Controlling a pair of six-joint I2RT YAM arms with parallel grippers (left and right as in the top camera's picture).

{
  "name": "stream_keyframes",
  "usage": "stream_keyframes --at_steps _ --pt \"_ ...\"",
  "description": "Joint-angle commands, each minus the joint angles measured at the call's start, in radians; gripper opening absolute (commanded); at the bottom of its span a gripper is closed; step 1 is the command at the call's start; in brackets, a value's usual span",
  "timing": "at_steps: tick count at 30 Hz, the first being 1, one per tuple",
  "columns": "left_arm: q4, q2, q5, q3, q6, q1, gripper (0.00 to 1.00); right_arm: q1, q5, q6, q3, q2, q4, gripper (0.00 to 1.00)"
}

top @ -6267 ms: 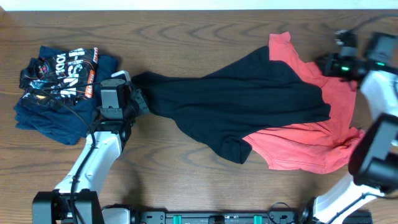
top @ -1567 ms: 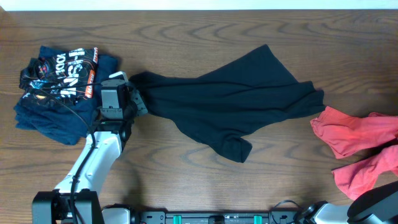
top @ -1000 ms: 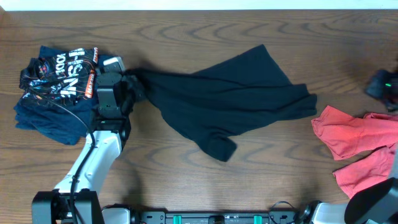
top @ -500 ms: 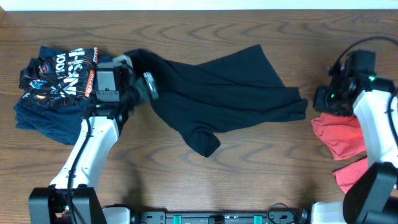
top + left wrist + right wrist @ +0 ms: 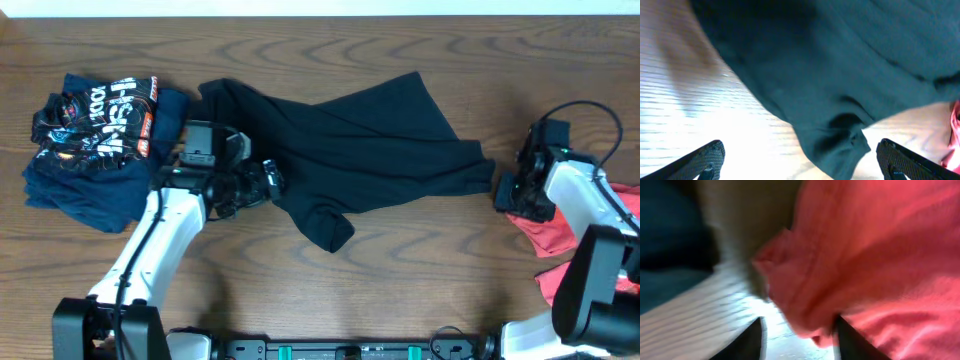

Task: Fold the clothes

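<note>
The black garment point(image 5: 370, 140) lay spread across the middle of the tabletop point(image 5: 420, 290). Its long axis ran from a corner at the upper left, just beside the navy pile point(image 5: 95, 140), across to a pointed end at the right. A bunched flap point(image 5: 330, 230) hung off its near edge.

The left end effector point(image 5: 268, 182) sat at the garment's near-left edge, pointing into the cloth. In the left wrist view its fingers point(image 5: 707, 159) stood as wide apart as they go, with nothing between them. The black fabric lay ahead of them and the bunched flap was closest.

The right end effector point(image 5: 512, 192) was over the left edge of the coral garment point(image 5: 565, 230), just beside the black garment's right tip. In the right wrist view its jaws were partly closed with a coral fold between them. Blur hid whether the fold was actually pinched.

The next move likely turns on which end belongs to which arm. The left arm was nearer the left corner and the flap, and the right arm was nearer the right tip. To flatten the black garment along its long axis, each arm would probably take its own end. The right arm would first have to be free of the coral cloth.
</note>
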Motion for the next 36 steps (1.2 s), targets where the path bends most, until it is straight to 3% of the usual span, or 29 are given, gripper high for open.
stream_keyframes --at_steps 1,9,14,23,27,31,36 --pt "-0.003 0.005 0.002 0.005 -0.005 -0.036 0.98 -0.019 0.1 0.051 -0.014 0.018 -0.009 0.02" --pt "-0.027 0.005 -0.012 0.005 -0.005 -0.055 0.98 -0.192 0.421 0.359 0.126 -0.021 -0.223 0.01" --pt "-0.053 0.005 -0.012 0.005 -0.005 -0.055 0.98 -0.356 0.372 0.391 0.185 -0.031 -0.256 0.07" --pt "-0.086 0.005 -0.012 0.004 -0.006 -0.061 0.98 -0.431 0.21 0.387 0.183 -0.031 -0.28 0.22" --pt "-0.089 0.006 -0.012 -0.002 -0.006 -0.077 0.98 -0.431 0.13 0.381 0.216 -0.033 -0.283 0.25" --pt "-0.074 0.023 -0.013 -0.006 -0.023 -0.106 0.98 -0.422 -0.077 0.237 0.278 -0.04 -0.283 0.23" --pt "-0.045 0.089 -0.012 -0.006 -0.111 -0.156 0.98 -0.376 -0.194 0.104 0.324 -0.044 -0.275 0.23"
